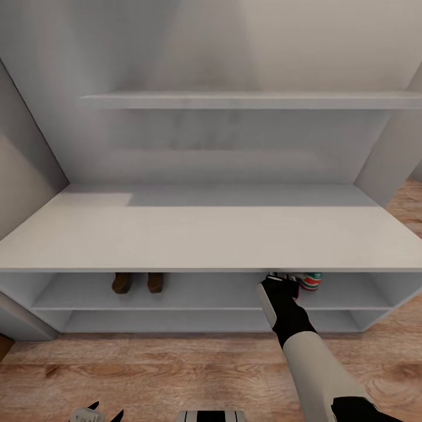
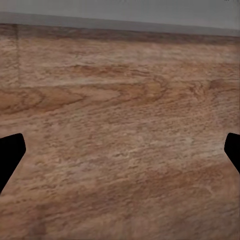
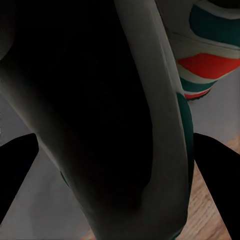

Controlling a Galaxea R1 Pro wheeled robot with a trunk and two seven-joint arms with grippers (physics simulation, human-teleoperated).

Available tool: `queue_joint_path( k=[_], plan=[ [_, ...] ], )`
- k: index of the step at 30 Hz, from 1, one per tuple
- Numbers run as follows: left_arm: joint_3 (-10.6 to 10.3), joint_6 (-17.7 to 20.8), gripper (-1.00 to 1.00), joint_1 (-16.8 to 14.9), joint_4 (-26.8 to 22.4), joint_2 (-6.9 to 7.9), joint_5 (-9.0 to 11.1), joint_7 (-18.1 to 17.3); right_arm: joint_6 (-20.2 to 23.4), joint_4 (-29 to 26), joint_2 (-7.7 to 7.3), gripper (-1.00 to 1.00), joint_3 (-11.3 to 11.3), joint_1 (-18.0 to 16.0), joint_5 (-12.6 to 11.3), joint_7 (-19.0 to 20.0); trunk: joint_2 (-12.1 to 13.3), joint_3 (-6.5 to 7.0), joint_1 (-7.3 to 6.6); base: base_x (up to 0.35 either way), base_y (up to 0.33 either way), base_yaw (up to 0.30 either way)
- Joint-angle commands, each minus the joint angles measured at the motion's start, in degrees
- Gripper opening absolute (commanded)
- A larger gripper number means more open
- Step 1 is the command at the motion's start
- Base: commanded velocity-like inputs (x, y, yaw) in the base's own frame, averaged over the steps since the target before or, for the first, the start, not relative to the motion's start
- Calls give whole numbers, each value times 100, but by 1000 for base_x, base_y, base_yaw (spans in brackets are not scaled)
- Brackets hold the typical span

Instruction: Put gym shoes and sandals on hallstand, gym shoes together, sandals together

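Note:
On the upper low shelf of the hallstand [image 1: 205,237], the two sandals [image 1: 138,282] stand side by side at the left. One gym shoe [image 1: 309,281] sits on the same shelf at the right, its red and green heel [image 3: 210,65] showing. My right gripper [image 1: 280,279] reaches under the bench top just left of it. Its fingers [image 3: 17,175] are spread wide around the other gym shoe [image 3: 150,125], whose dark opening is very close to the right wrist camera. My left gripper [image 1: 99,413] hangs open low over the corridor floor [image 2: 120,130], with nothing between its fingers.
The bench top and a floating shelf [image 1: 252,99] above it are bare. The lowest shelf [image 1: 176,321] holds nothing. Side walls close in at the left [image 1: 23,176] and right [image 1: 392,158]. Wood flooring [image 1: 176,369] lies in front of the rack.

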Motion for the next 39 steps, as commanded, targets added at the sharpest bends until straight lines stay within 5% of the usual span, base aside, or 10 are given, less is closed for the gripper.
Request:
queue_joint_path(
  k=[1, 9, 10, 29, 39],
  plan=[
    [42, -25, 100, -5, 0, -5, -47, -33, -27, 240, 2, -100, -4, 0, -92, -15, -1, -5, 1, 44, -14, 0],
    [44, -22, 100, -4, 0, 3, -49, -33, -26, 240, 2, -100, -6, 0, -92, -15, -1, -5, 1, 9, -3, 0],
    [46, -22, 100, -4, 0, 3, -48, -33, -26, 240, 2, 100, -5, 0, -92, -15, -1, -5, 1, 2, 0, 0],
    [47, -29, 100, -6, 0, 4, -46, -33, -26, 240, 2, 100, -6, 0, -91, -15, -1, -5, 1, -6, 0, 0],
    [48, -29, 100, -4, 0, 4, -46, -33, -26, 240, 2, 100, -8, 0, -91, -15, -1, -5, 1, -236, -19, 0]
  ],
)
